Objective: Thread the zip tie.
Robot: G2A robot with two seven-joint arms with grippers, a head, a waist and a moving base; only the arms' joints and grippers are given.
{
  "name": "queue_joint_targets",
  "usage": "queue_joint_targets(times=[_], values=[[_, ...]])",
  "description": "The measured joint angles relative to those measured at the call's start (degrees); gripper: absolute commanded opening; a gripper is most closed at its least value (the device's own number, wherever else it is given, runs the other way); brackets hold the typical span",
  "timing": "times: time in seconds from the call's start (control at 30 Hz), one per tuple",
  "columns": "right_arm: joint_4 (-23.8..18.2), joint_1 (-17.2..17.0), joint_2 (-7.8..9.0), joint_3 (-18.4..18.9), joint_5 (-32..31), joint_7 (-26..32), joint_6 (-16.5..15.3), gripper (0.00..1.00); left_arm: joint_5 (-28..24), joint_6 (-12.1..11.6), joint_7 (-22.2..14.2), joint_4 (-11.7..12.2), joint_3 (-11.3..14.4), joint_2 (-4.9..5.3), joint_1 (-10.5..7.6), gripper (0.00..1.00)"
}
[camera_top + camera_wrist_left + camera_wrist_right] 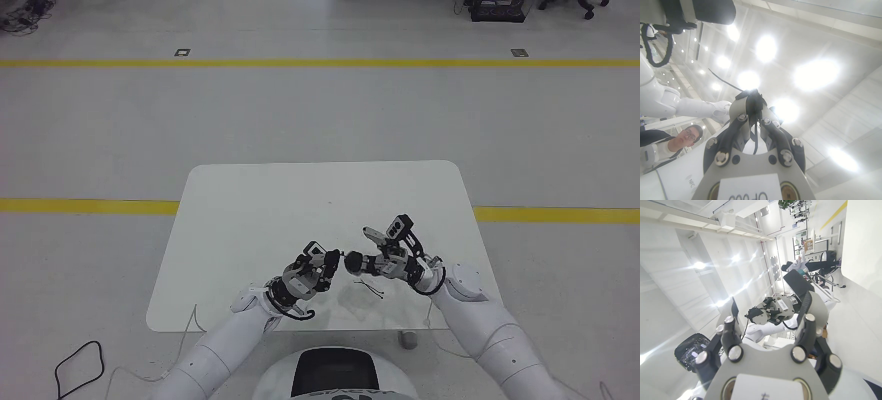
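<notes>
While L gripper [754,99] pinches zip tie [723,80], R gripper [352,262] wide open.

We see a white table [320,200] with round corners. It stands on a light grey floor [100,130]. One yellow line [300,63] runs across the floor far behind the table. Another yellow line [90,206] goes under the table and comes out at both sides. Two small square plates [182,51] [519,52] sit in the floor near the far line. A black cable [75,365] lies in a loop on the floor, near the table's close corner. A small grey thing [408,340] sits on the floor by the table's near edge. Up on the ceiling we see big bright lights [765,48]. Far off in the room there is a green plant [786,203], a brown cardboard box [808,245] and a black chair [827,255].
</notes>
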Motion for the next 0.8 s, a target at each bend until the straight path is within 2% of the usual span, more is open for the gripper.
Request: queue_joint_targets(times=[0.1, 0.13, 0.3, 0.33, 0.5, 0.6, 0.7, 0.8], values=[[-0.1, 0.0, 0.00, 0.0, 0.0, -0.1, 0.0, 1.00, 0.2, -0.2, 0.2, -0.1, -0.1, 0.02, -0.03, 0.00], [-0.4, -0.1, 0.01, 0.2, -0.2, -0.6, -0.4, 1.00, 0.9, -0.9, 0.9, -0.2, -0.2, 0.09, -0.08, 0.00], [-3.9, -2.7, 0.68, 3.0, -3.2, -3.5, -5.0, 1.00, 12.8, -10.2, 9.0, -3.7, -1.7, 1.08, 1.59, 0.00], [-4.5, -3.1, 0.82, 3.5, -3.7, -3.8, -5.4, 1.00, 14.4, -10.9, 10.1, -4.6, -2.1, 1.27, 2.06, 0.00], [-7.3, -5.2, 1.44, 6.0, -5.8, -6.0, -5.9, 1.00, 20.4, -10.9, 13.5, -9.4, -6.1, 2.20, 5.08, 0.00], [-8.1, -5.7, 1.65, 6.9, -6.6, -7.1, -5.0, 1.00, 21.3, -10.9, 14.3, -11.5, -8.2, 2.47, 6.93, 0.00], [-8.4, -6.1, 1.74, 7.4, -6.5, -8.0, -4.3, 1.00, 22.0, -10.9, 15.1, -12.7, -9.5, 2.62, 8.11, 0.00], [-8.2, -6.2, 1.75, 7.5, -6.2, -8.4, -3.8, 1.00, 22.1, -10.9, 15.3, -12.7, -9.6, 2.63, 8.19, 0.00]])
